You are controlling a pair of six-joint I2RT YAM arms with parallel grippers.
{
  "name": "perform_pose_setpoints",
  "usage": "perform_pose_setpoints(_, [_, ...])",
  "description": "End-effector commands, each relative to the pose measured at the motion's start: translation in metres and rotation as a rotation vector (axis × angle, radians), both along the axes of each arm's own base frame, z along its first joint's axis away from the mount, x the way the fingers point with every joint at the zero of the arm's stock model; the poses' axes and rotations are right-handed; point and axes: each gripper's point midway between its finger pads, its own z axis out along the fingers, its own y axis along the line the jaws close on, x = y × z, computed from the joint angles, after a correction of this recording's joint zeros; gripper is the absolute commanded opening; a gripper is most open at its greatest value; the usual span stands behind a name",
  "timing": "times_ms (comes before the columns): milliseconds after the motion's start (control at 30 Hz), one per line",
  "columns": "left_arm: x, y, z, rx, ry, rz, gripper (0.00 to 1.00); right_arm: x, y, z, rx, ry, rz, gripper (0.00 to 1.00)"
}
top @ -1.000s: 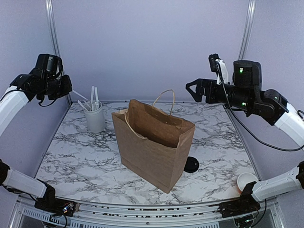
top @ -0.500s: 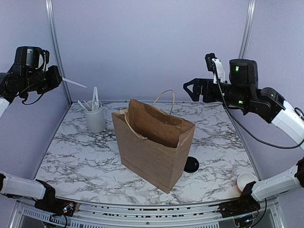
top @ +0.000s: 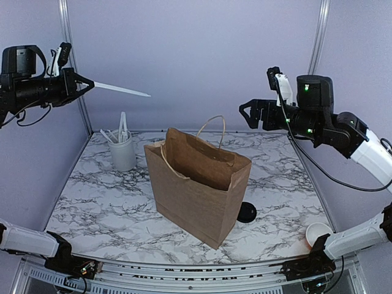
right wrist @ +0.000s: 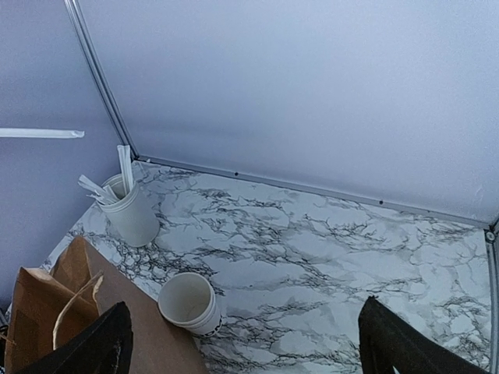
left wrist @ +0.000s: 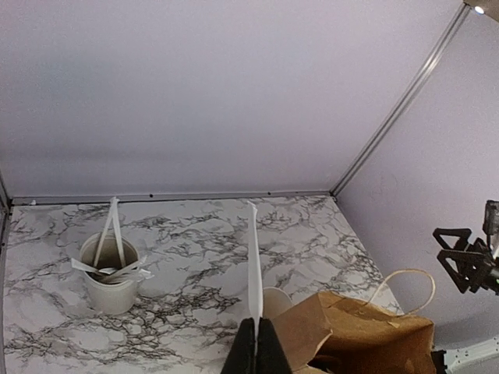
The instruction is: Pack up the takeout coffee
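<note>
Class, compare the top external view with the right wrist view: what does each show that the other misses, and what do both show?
Top external only: the black lid beside the paper bag, a white cup at the near right edge, and the left gripper shut on a thin white stick. Right wrist only: lidless white cups at the bag's far side. Both: the bag, the white holder of sticks, the marble table, that stick.

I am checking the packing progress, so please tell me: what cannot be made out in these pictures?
- Top view: the paper bag hides its own inside; no takeout coffee shows anywhere.
- Top view: the bag hides a small part of the black lid.
- Top view: the right arm covers part of a white cup.
</note>
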Motion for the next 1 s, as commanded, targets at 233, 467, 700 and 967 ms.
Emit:
perform_pose_setpoints(233, [-0.044,-0.066,0.007,0.007,-0.046,-0.422,0.00,-0.002,-0.020,0.020,0.009,-0.050,-0.063,0.98])
perform_pose_setpoints(467, [-0.062,-0.069,0.005,0.025,-0.062,-0.489,0.00,-0.002,-0.022,0.021,0.009,-0.051,-0.070,0.98])
perform_pose_setpoints(700, [-0.076,-0.077,-0.013,0.041,-0.011,-0.579,0.00,-0.002,-0.020,0.020,0.008,-0.048,-0.067,0.98])
perform_pose_setpoints(967, [-0.083,-0.084,-0.038,0.081,0.052,-0.630,0.00,0.000,-0.019,0.019,0.006,-0.045,-0.066,0.98])
